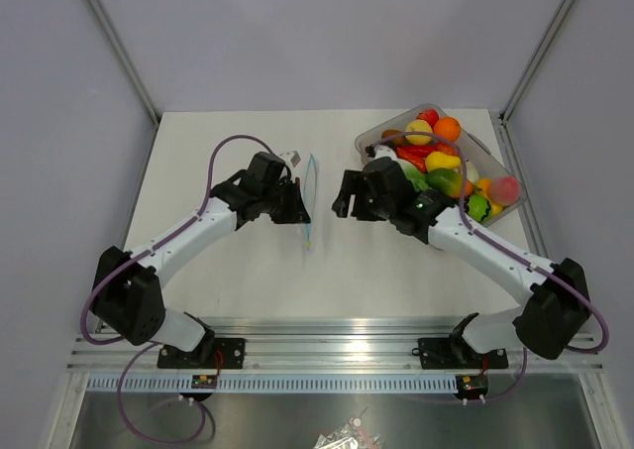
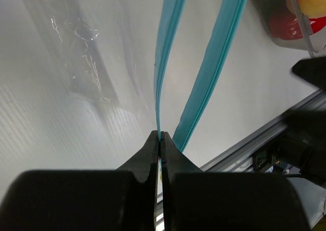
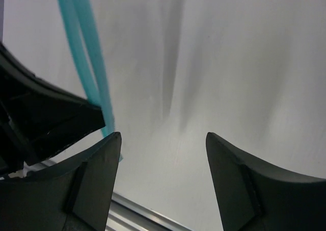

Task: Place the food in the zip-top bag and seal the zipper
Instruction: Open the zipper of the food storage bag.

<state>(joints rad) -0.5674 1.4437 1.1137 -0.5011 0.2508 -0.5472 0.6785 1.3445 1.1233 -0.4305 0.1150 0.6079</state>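
The zip-top bag (image 1: 303,199) stands on edge at mid-table, its clear film (image 2: 76,42) trailing left. Its light blue zipper (image 1: 310,193) is parted into two strips (image 2: 170,47) that spread away from my fingers. My left gripper (image 2: 160,135) is shut on the nearer strip of the zipper, close to its end. Just right of the bag, my right gripper (image 1: 340,196) is open with nothing between its fingers (image 3: 163,136), and the zipper (image 3: 84,62) runs past its left fingertip. The food (image 1: 447,128), including a round orange and a pinkish peach (image 1: 505,188), lies in the tray.
A rigid clear tray (image 1: 371,137) heaped with toy fruits and green pieces sits at the back right, behind the right arm. Its corner (image 2: 305,34) shows in the left wrist view. An aluminium rail (image 1: 337,330) borders the table's near edge.
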